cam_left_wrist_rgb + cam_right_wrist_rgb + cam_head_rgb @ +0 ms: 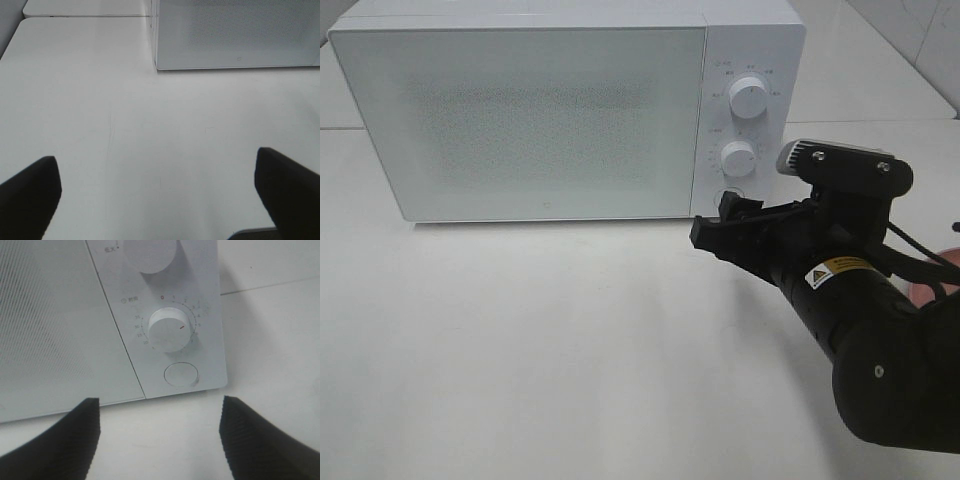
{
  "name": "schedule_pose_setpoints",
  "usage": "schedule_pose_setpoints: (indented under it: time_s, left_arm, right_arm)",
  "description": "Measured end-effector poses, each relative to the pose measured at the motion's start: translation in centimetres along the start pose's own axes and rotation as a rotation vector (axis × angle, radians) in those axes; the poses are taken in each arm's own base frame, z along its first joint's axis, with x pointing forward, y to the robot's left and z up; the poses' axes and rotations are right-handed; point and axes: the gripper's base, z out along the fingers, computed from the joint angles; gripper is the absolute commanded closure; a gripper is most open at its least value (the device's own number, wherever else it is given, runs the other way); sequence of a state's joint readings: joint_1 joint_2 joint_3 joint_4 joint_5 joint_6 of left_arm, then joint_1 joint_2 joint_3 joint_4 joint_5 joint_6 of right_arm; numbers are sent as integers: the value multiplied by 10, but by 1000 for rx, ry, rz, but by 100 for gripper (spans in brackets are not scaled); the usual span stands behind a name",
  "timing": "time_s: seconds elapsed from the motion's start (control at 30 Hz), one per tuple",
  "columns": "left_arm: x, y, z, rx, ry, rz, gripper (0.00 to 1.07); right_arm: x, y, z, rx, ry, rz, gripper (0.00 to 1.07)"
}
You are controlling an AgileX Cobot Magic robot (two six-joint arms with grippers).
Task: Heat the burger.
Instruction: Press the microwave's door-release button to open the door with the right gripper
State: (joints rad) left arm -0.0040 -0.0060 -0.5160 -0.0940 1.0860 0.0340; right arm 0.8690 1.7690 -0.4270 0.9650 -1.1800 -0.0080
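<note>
Hovering before microwave (pixel 550 120) timer knob (pixel 167 330), right gripper (pixel 159 412) spread, empty; off-centre closing risks slipping onto round button (pixel 181 374) beneath.

- And there was the microwave (pixel 550 120): a white box, standing upright and square at the back of the white table (pixel 570 330).
- Door (pixel 520 125) shut flush. Its wide window was a pale, finely dotted grey, and nothing could be made out behind it.
- Control panel (pixel 752 40) on the right side of the front, with the upper knob (pixel 749 97) directly above the lower knob (pixel 738 158). Both were round and white.
- On the lower knob, a thin red mark (pixel 181 327) sat turned off the zero, among the low numbers of the scale.
- Round button (pixel 731 197) just beneath, at the panel's bottom edge.
</note>
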Motion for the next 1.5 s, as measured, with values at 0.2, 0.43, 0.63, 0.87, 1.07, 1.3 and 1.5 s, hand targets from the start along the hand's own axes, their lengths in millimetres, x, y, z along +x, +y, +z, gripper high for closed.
schedule_pose_setpoints:
  time_s: [0.2, 0.43, 0.63, 0.87, 1.07, 1.3, 1.5]
  left_arm:
    - [0, 0, 0, 0, 0, 0, 9]
    - [0, 0, 0, 0, 0, 0, 9]
    - [0, 0, 0, 0, 0, 0, 9]
    - [0, 0, 0, 0, 0, 0, 9]
    - [0, 0, 0, 0, 0, 0, 9]
    - [0, 0, 0, 0, 0, 0, 9]
    - [0, 0, 0, 0, 0, 0, 9]
  right_arm:
    - [0, 0, 0, 0, 0, 223, 59]
    - [0, 0, 0, 0, 1, 657, 88]
    - [2, 0, 0, 10, 19, 966, 105]
    - [7, 0, 0, 43, 65, 1182, 107]
    - [14, -2, 3, 68, 74, 1237, 107]
    - [22, -10, 14, 104, 92, 1275, 107]
    - [22, -5, 34, 74, 90, 1281, 107]
